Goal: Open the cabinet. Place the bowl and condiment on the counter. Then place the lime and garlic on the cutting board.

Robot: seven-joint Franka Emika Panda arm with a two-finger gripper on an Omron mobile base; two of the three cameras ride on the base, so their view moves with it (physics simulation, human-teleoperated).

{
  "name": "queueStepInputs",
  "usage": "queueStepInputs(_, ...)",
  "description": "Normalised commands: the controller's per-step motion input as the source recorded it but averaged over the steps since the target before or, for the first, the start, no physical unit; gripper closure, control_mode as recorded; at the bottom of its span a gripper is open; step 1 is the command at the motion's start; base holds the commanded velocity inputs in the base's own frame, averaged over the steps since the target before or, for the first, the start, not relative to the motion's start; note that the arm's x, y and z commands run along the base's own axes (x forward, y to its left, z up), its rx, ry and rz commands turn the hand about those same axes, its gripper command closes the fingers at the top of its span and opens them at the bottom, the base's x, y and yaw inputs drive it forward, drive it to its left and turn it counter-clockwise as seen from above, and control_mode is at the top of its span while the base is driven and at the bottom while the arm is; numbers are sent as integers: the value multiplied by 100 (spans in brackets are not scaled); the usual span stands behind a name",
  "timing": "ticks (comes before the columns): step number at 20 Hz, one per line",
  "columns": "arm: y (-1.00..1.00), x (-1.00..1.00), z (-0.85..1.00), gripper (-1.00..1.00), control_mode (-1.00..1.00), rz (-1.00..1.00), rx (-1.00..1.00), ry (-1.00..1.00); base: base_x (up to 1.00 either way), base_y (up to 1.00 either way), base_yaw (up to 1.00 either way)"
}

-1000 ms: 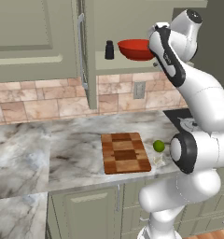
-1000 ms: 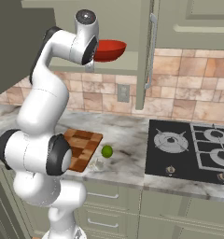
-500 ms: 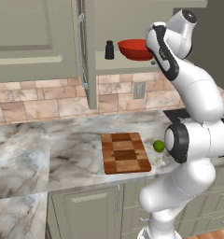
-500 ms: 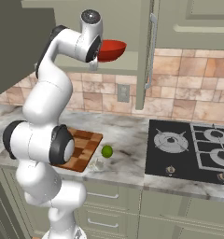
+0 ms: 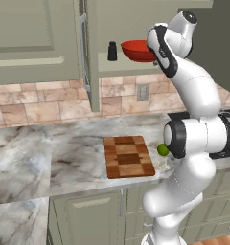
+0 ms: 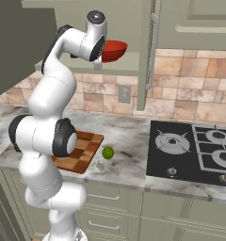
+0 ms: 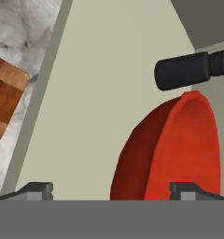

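Two things stood on the plain shelf of the open cabinet (image 5: pixel 90 52): a glossy round red bowl (image 5: pixel 138 50) and, just beside it, a slim black condiment (image 5: pixel 112 50) bottle. Below, on the veined marble worktop (image 5: pixel 69 153), lay the chequered wooden cutting board (image 5: pixel 128 156), with the small green lime (image 6: pixel 108 152) and the whitish garlic (image 6: pixel 100 165) near its edge. At the bowl, the end effector (image 7: pixel 111 190) had its jaws wide apart, one fingertip in front of the rim, holding nothing.

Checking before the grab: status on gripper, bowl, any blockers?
Gripper open, at the cabinet shelf, nothing held. Bowl on the shelf between the fingertips, not gripped. Condiment beside the bowl. Lime off the cutting board.
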Motion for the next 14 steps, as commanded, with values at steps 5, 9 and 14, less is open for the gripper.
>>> queueStepInputs(5,0,22,0,-100,-100,0,0,3,0,0,0)
queueStepInputs(9,0,19,0,-100,-100,0,0,2,0,0,0)
queueStepInputs(14,0,18,0,-100,-100,0,0,2,0,0,0)
